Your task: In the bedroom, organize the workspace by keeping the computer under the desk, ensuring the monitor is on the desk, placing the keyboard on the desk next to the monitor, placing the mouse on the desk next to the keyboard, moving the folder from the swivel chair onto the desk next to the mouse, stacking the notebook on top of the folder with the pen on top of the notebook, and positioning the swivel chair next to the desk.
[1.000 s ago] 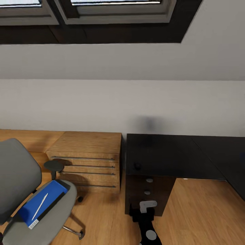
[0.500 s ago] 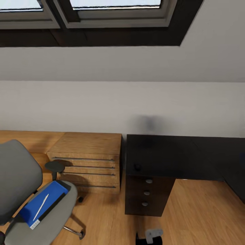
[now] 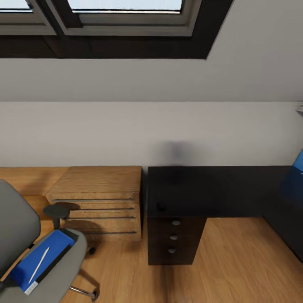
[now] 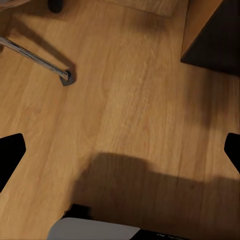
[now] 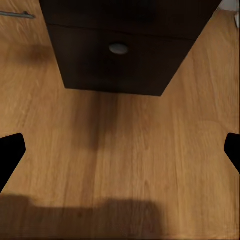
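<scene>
Light wood floor (image 3: 235, 261) runs across the attic bedroom, seen from the robot's head camera. Nearest, at lower left, stands the swivel chair (image 3: 63, 269), grey-seated, with a black armrest (image 3: 55, 210) on its far side; the blue folder (image 3: 35, 263) lies flat on the seat, and a thin white pen (image 3: 38, 259) rests on top of the folder.

Wrist cameras look down on bare boards. The left gripper (image 4: 120, 150) is spread wide, its dark fingertips (image 4: 10, 155) at opposite edges of the view, above floor crossed by a chrome chair leg (image 4: 35, 57). The right gripper (image 5: 120, 155) is likewise spread wide, over floor just before a black drawer unit (image 5: 120, 55) with a round silver knob (image 5: 118, 48).

Beyond the chair, the low oak drawers (image 3: 99, 206) stand just beside the black counter (image 3: 202, 191), whose drawer unit sits beneath its left end. A small dark object (image 3: 160, 206), too small to identify, lies on the counter near its front edge. A blue shape (image 3: 298, 168) shows at the right edge, cut off. Behind, a grey-white wall (image 3: 139, 130) rises to the black-framed skylight (image 3: 113, 25).
</scene>
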`<state>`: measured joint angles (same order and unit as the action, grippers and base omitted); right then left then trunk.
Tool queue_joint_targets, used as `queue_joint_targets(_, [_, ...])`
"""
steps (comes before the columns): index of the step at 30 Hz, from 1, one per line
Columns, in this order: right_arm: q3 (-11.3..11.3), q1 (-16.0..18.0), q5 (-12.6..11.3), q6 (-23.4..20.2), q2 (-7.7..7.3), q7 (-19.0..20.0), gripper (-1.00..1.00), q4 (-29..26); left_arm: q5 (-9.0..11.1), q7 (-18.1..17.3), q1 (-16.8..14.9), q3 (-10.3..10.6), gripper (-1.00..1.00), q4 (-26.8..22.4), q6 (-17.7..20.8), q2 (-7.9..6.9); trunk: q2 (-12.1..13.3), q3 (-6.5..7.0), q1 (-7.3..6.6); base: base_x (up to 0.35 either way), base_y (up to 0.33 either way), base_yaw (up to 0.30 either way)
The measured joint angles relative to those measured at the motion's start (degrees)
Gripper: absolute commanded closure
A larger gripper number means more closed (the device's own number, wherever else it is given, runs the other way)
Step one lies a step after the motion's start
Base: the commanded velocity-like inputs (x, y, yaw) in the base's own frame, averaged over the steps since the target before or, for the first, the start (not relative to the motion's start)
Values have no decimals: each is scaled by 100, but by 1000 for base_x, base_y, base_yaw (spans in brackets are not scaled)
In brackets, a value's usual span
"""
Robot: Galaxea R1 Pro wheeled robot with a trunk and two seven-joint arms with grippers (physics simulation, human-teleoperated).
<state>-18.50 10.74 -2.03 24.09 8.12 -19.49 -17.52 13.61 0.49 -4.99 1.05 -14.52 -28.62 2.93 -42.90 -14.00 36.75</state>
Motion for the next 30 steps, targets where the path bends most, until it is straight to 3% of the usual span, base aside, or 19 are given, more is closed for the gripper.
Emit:
queue_joint_targets(12, [76, 8, -40, 187, -251, 27, -100, 335, -1, -1, 0, 1, -100, 0, -20, -3, 0, -8, 0, 0, 0, -285])
queue_joint_targets(24, [73, 10, -75, 269, -257, 28, -100, 369, 1, -5, 0, 2, -100, 0, -25, 5, 0, -10, 0, 0, 0, -256])
queue_joint_targets(28, [52, 10, -82, 963, -240, 16, -100, 393, 9, -9, 0, -5, -100, 0, -29, 6, 0, -7, 0, 0, 0, -135])
queue_joint_targets(30, [53, 10, -83, 1035, -240, 16, -100, 397, 9, -9, 0, -4, -100, 0, -29, 6, 0, 0, 0, 0, 0, -239])
